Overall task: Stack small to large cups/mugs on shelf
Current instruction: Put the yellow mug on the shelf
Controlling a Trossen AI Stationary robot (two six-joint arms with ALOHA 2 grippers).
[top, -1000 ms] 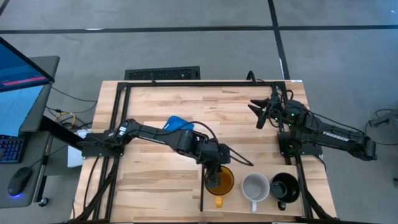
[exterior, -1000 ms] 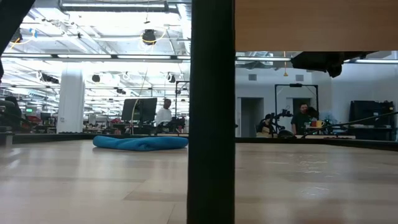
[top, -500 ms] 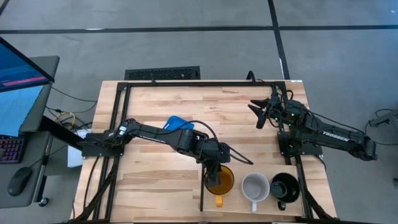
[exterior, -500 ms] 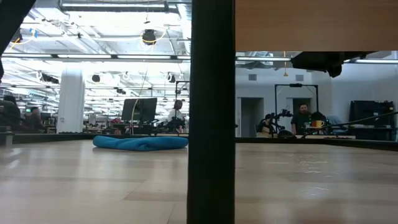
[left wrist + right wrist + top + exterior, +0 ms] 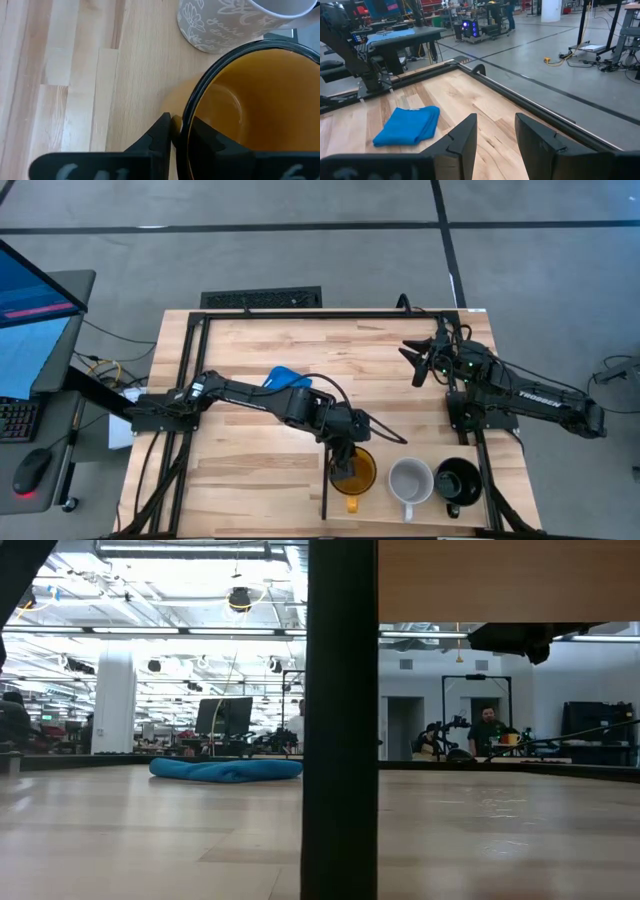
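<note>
Three mugs stand in a row on the wooden shelf point(image 5: 382, 515) at the table's near edge: the amber mug point(image 5: 356, 472) on the left, the flowered grey-white mug point(image 5: 410, 480) in the middle, the black mug point(image 5: 458, 480) on the right. A black upright divider point(image 5: 323, 498) bounds the shelf on its left. My left gripper point(image 5: 345, 464) reaches down onto the amber mug's far-left rim. My right gripper point(image 5: 418, 360) hangs open over the far right of the table, away from the mugs. My left gripper straddles the amber mug's rim point(image 5: 181, 131), with one finger point(image 5: 202, 137) inside the mug and the other finger point(image 5: 161, 132) outside, the wall between their tips. The fingers come slanting down from the table's far left. The mug stands upright on the wood.
A folded blue cloth point(image 5: 285, 378) lies near the table's middle, behind the left arm. A black frame point(image 5: 190, 350) runs round the tabletop. In the low view the divider point(image 5: 340, 720) fills the middle of the picture. People stand far off in the room behind.
</note>
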